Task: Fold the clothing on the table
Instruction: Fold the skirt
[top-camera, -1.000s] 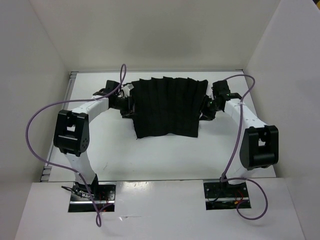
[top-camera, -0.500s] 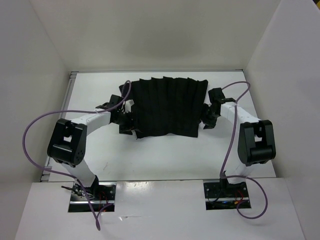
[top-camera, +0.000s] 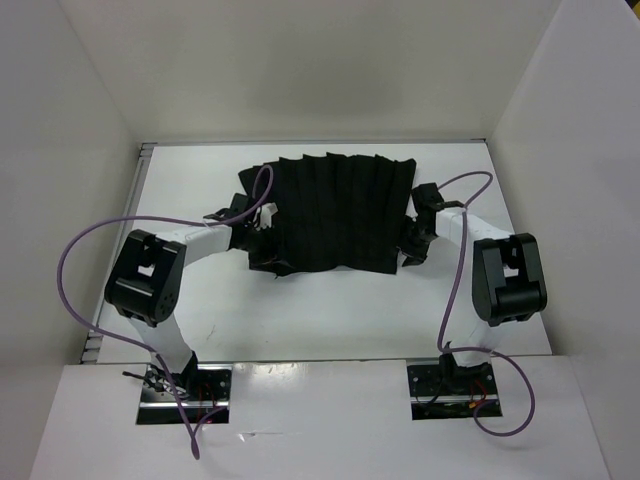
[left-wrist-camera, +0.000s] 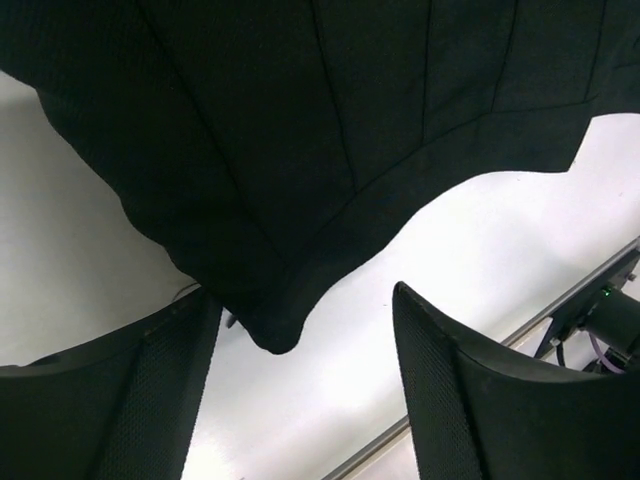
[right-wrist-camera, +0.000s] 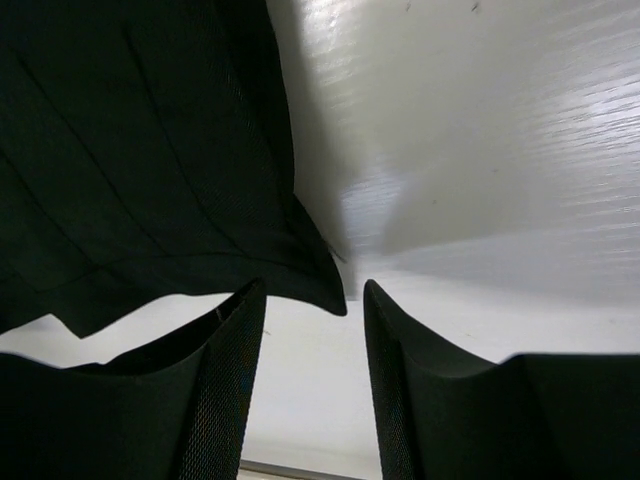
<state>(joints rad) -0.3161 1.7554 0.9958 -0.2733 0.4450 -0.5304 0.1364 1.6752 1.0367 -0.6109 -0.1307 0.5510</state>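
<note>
The clothing, a black pleated skirt, lies spread flat on the white table, its near edge facing the arm bases. My left gripper sits at the skirt's near left corner, jaws open, the corner tip hanging just in front of the gap. My right gripper is at the near right corner, jaws open with that corner just ahead of them. Neither holds fabric. In the wrist views the skirt fills the upper part.
White walls enclose the table on the left, back and right. A metal strip runs along the table's left edge. Purple cables loop from both arms. Bare tabletop lies between the skirt and the arm bases.
Both grippers slid toward the near corners of the skirt, the left one down along the left edge. The left jaws opened wider. The skirt stayed in place.
</note>
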